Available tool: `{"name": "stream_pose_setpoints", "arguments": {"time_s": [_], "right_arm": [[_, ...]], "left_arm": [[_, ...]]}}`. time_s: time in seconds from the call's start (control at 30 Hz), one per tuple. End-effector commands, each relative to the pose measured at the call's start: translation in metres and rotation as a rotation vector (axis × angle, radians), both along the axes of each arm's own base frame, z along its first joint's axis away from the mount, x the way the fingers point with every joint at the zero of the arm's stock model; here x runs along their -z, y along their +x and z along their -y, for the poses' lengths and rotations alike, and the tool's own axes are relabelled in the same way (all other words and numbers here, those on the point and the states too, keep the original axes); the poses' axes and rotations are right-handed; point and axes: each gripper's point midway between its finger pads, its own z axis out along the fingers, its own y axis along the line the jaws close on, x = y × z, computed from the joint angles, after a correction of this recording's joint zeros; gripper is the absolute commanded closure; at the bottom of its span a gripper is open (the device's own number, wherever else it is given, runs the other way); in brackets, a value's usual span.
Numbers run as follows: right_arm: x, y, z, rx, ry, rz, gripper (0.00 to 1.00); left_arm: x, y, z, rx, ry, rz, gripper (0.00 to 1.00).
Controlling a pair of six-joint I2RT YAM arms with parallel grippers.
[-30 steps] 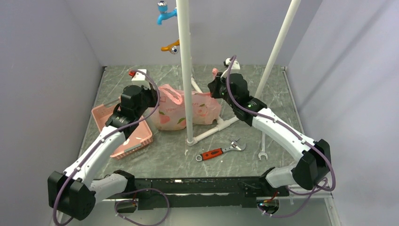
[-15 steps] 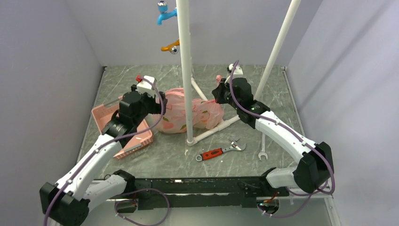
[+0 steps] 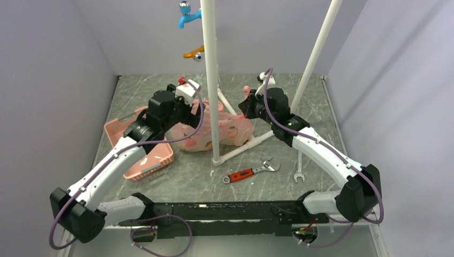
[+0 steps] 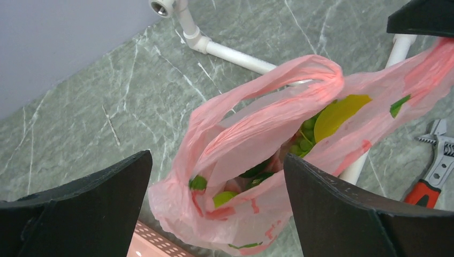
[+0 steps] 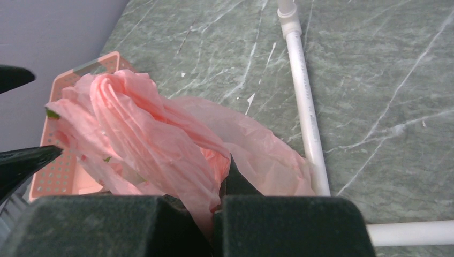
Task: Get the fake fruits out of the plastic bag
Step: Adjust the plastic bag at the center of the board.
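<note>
left gripper [image 4: 214, 160]: spread wide; its two black fingers [image 4: 96, 198] are seen on either side of the plastic bag [image 4: 257, 134] in the left wrist view; contact with the film cannot be told.
right gripper [image 5: 217, 201]: pressed together on a gathered bunch of the bag's pink film, which is pinched between the fingers and pulled up from the far right end of the bag.
plastic bag: laid on the tabletop [image 3: 187, 171] between the two grippers, against the upright of the white pipe frame [image 3: 214, 80]; thin, crinkled, translucent pink, printed with red and green marks; one handle loop is held open in an arch at the top, so the mouth is shown to the left wrist camera.
fake fruits [image 4: 225, 198]: all kept inside the bag; small green rounded pieces are seen low in the mouth, a larger yellow one is seen in the open mouth to the right, and a cluster of small green balls is seen beside it.
basket [image 3: 120, 131]: rigid, pink, slotted; set just left of the bag, partly covered by the left arm.
adjustable wrench [image 3: 250, 171]: red-handled, laid near the frame's foot, apart from the bag.
open-end wrench [image 3: 299, 170]: laid further right, beside the right arm.
</note>
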Motion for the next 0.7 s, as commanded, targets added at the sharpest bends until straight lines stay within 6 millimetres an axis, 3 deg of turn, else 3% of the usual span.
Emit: {"name": "stream_pose_setpoints", "arguments": {"time_s": [0.0,0.13,0.27,0.3,0.4,0.43,0.47,0.67], "right_arm": [[-0.035,-0.006,-0.003,-0.033,0.070,0.070,1.00],[-0.038,-0.008,-0.001,-0.035,0.062,0.076,1.00],[-0.034,-0.011,0.001,-0.034,0.050,0.071,1.00],[-0.029,-0.012,0.003,-0.027,0.041,0.066,1.00],[-0.021,-0.012,0.010,0.000,0.034,0.064,1.00],[-0.018,-0.012,0.011,0.009,0.028,0.065,1.00],[-0.017,-0.011,0.012,0.011,0.026,0.065,1.00],[-0.017,0.013,0.006,0.036,0.009,0.061,1.00]], "left_arm": [[-0.001,0.009,0.011,0.015,0.084,-0.011,0.01],[0.008,0.021,0.023,-0.012,0.100,-0.027,0.01],[0.010,0.038,0.014,-0.137,0.089,-0.015,0.03],[0.009,0.043,0.010,-0.176,0.093,-0.016,0.12],[0.001,0.056,-0.017,-0.361,0.120,-0.003,0.74],[-0.005,0.058,-0.024,-0.402,0.113,0.005,0.89],[-0.011,0.059,-0.028,-0.417,0.094,0.014,0.95],[-0.045,0.050,-0.046,-0.465,-0.081,0.063,1.00]]}}
